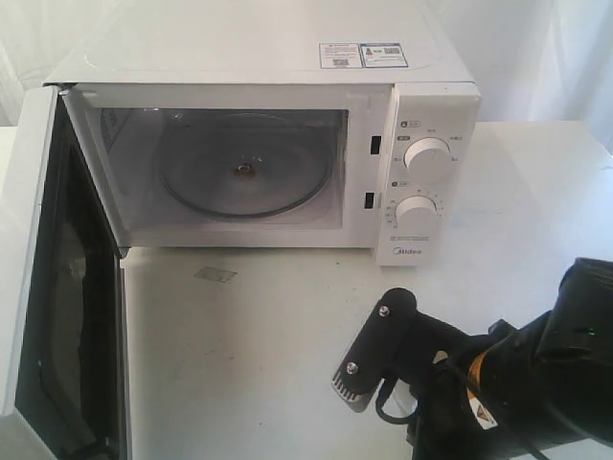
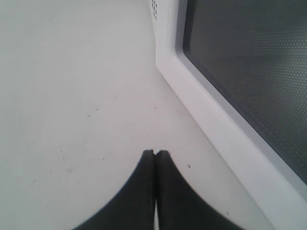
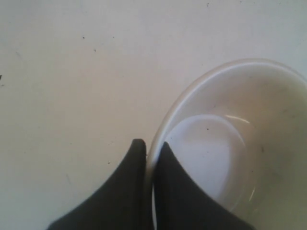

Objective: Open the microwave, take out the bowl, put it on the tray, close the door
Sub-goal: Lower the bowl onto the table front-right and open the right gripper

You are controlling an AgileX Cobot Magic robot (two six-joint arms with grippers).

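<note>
Door (image 1: 57,287) cropped at edge; bowl (image 3: 230,143) partly cropped.

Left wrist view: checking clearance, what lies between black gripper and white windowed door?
Left wrist view shows only bare white table between left gripper and door.

The microwave (image 1: 268,57) has a smooth white shell with a soft sheen. The stickers (image 1: 364,55) on top look like paper, and the dials (image 1: 427,160) like smooth white plastic. The turntable (image 1: 244,168) is clear, glossy glass. The door (image 1: 24,249) is the same smooth white, its window (image 2: 249,67) a dark pane with fine dotted mesh. The bowl (image 3: 230,143) is glossy cream-white. The tabletop (image 1: 268,355) is matt white with small specks. The left tool (image 2: 155,152) and right tool (image 3: 152,143) are matt black.
</note>
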